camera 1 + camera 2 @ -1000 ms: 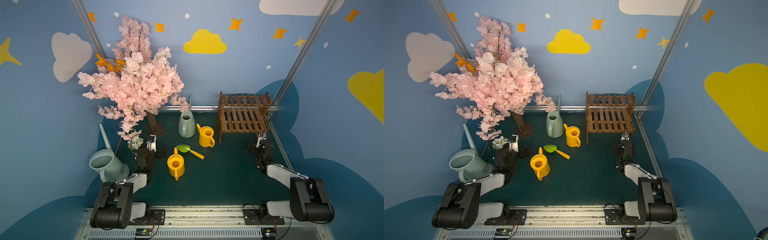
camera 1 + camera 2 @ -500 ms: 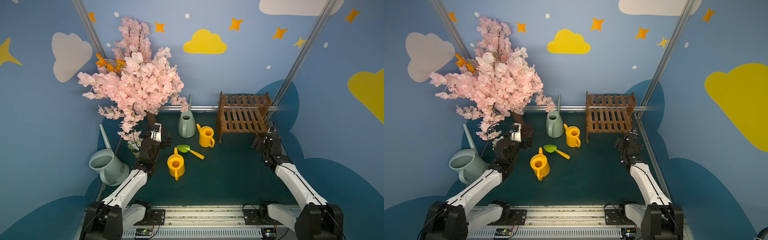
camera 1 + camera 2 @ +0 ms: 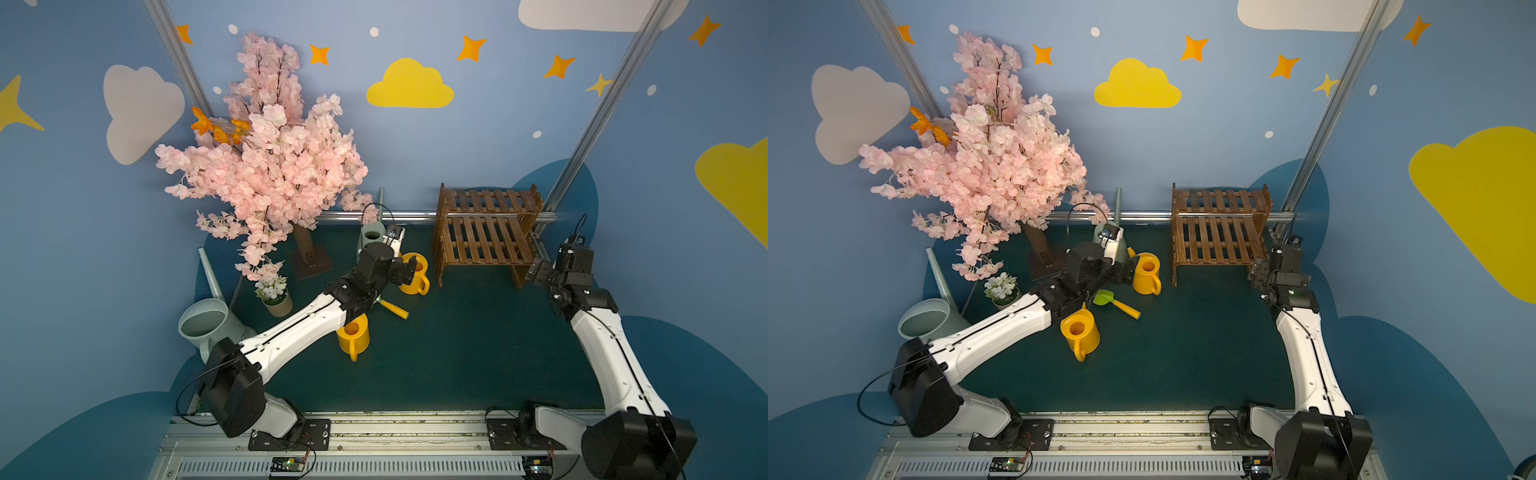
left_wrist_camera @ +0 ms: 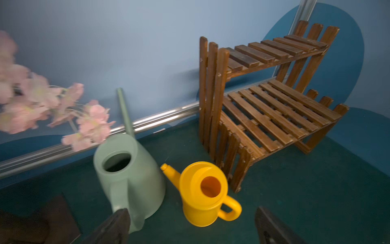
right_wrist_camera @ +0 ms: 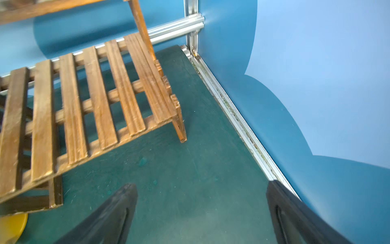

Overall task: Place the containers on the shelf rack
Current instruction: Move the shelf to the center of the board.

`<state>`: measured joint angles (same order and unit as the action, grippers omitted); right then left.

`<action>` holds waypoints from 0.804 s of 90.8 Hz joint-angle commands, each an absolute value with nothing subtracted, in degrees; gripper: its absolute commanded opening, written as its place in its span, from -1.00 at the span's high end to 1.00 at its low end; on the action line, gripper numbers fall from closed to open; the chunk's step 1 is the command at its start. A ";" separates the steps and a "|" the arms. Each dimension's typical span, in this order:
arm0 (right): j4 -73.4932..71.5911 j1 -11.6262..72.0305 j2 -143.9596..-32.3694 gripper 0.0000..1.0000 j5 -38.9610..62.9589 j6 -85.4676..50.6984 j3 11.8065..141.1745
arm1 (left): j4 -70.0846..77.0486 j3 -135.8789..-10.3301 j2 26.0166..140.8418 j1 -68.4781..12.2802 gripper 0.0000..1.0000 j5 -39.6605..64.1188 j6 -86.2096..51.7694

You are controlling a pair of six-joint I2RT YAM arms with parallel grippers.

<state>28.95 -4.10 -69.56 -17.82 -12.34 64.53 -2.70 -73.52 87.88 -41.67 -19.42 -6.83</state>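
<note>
Black left claw, right claw agape

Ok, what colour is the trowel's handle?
Yellow handle on a green-bladed trowel; shows best in a top view.

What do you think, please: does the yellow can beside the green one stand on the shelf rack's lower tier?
No: the yellow can beside the green one stands on the mat by the shelf rack; see the left wrist view.
</note>
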 commanded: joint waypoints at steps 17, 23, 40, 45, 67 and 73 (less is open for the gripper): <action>49.82 -7.16 -85.97 -0.64 -8.02 -8.63 84.57 | -36.14 -111.52 114.39 -46.01 -0.95 -15.04 -22.00; 49.87 -7.58 -88.31 -0.61 -7.64 -7.96 86.46 | -42.01 -121.22 120.11 -46.52 -0.92 -16.33 -23.15; 50.13 -8.57 -95.03 -0.56 -8.03 -5.97 91.89 | -50.14 -137.01 130.77 -46.51 -0.75 -19.29 -24.33; 50.77 -8.85 -97.23 -0.49 -7.94 -5.68 93.74 | -50.43 -139.59 132.71 -46.50 -0.69 -20.04 -24.52; 57.91 -8.92 -107.82 -0.37 -4.86 -4.49 104.80 | -52.71 -149.26 140.61 -45.05 -0.25 -19.46 -26.97; 57.83 -8.88 -109.53 -0.37 -4.68 -4.33 105.93 | -52.51 -150.08 141.81 -44.32 -0.14 -18.48 -27.82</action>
